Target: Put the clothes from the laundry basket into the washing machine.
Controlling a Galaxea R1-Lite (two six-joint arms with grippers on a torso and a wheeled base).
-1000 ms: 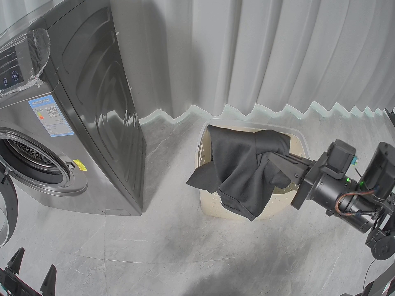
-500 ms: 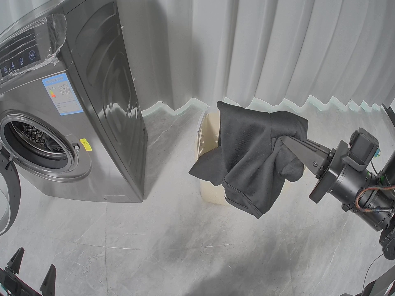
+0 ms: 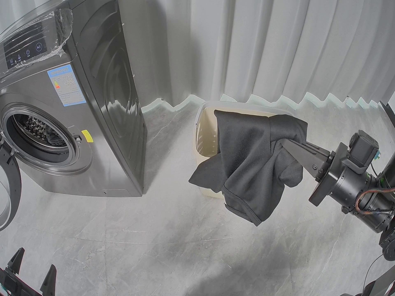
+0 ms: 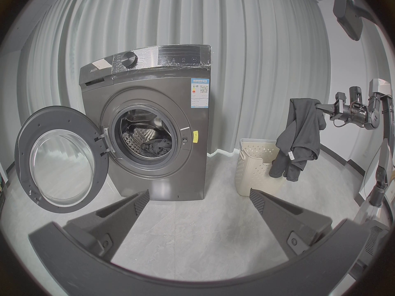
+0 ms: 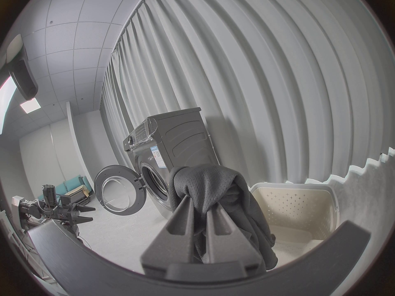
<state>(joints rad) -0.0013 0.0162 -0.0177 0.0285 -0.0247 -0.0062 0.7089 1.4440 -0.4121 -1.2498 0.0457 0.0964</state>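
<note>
Gripping dark garment [image 3: 247, 161] over laundry basket [image 3: 204, 133], right hand [image 3: 289, 145], left hand [image 4: 197, 193] spread, washing machine [image 3: 103, 103] open, curtain [image 3: 267, 42] behind

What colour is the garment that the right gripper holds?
The garment is plain dark grey, almost black; the head view shows it best.

Washing machine door [image 3: 15, 186] cut by frame edge; dark garment [image 3: 247, 165] hides much of laundry basket [image 3: 205, 134].

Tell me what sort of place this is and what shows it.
Probably a staged laundry corner in a lab or office, not a home: a front-loading washing machine and a cream laundry basket stand on a bare tile floor before full-height curtains, under a grid-panel ceiling.
</note>
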